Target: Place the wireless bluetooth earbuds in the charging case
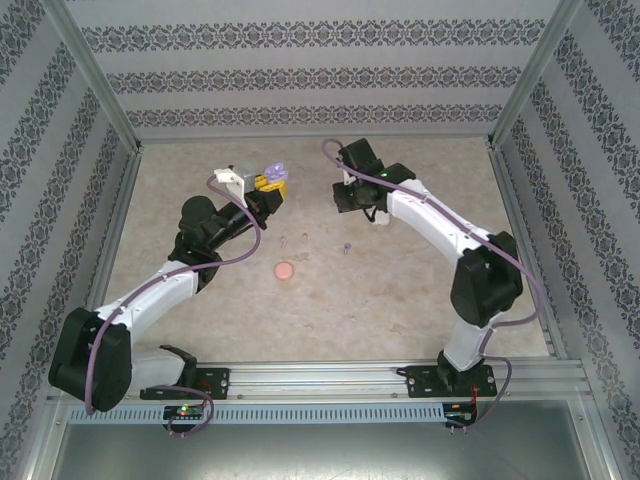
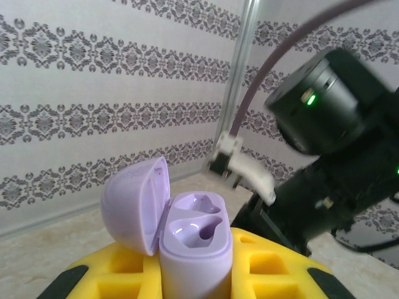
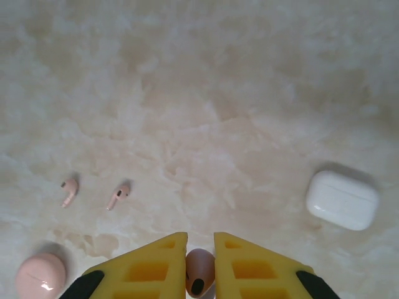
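My left gripper [image 2: 196, 252] is shut on an upright purple charging case [image 2: 194, 249], held off the table with its lid [image 2: 134, 202] swung open to the left and both sockets empty. From above, the left gripper [image 1: 266, 184] and the charging case [image 1: 275, 172] sit at the back left. My right gripper [image 3: 201, 238] hangs above the table, its yellow fingers [image 3: 149, 268] shut on a small dull pinkish-purple earbud [image 3: 199, 277]. Two pink earbuds [image 3: 69, 191] [image 3: 118, 195] lie on the table, and a purple earbud [image 1: 347, 246] lies near the middle.
A closed pink case [image 3: 40, 277] sits left of my right gripper, and appears from above as the pink case [image 1: 285, 270]. A closed white case [image 3: 341, 199] lies to the right. The right arm [image 2: 330, 156] looms close beside the purple case. Patterned walls enclose the marbled table [image 1: 400, 300].
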Controlling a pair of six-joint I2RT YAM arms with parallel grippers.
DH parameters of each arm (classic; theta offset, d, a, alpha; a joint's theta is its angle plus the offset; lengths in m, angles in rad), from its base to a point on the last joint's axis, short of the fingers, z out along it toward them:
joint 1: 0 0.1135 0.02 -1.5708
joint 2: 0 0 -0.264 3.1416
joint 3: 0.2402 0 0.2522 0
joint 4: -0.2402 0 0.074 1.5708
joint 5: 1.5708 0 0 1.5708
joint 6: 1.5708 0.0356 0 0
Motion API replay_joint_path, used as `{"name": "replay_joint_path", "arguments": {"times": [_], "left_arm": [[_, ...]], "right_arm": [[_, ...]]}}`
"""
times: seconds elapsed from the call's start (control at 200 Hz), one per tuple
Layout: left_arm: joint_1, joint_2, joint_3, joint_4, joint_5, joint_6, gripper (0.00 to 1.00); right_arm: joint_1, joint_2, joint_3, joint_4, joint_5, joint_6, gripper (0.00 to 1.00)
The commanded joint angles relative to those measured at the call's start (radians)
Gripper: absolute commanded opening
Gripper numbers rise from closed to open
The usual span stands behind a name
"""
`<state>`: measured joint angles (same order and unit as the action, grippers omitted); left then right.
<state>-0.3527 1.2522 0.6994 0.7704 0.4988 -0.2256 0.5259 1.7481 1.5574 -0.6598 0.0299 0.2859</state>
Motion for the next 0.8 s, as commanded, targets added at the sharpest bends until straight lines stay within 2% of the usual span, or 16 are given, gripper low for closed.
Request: {"name": "replay_joint_path", "arguments": {"times": [0.0,0.15,0.465,0.794], "left_arm": [[-0.008,0.014,0.015,0.105,0.094,0.002,0.0],[-0.029,0.037,0.02,0.149,0.168,0.041,0.0],[-0.163,0.093,0.116,0.009,0.15,0.329,0.0],[-0.24,0.209,0.22,0.059,0.138,0.404,0.0]], "right_arm": [[-0.006,-0.12,0.003,0.026,-0.016,0.009,0.15],[-0.004,-0.259,-0.007,0.092,-0.037,-0.003,0.15],[0.018,-0.527,-0.164,0.361,-0.13,-0.06,0.17],[0.083,-0.718,-0.406,0.636,-0.173,-0.134,0.17]]}}
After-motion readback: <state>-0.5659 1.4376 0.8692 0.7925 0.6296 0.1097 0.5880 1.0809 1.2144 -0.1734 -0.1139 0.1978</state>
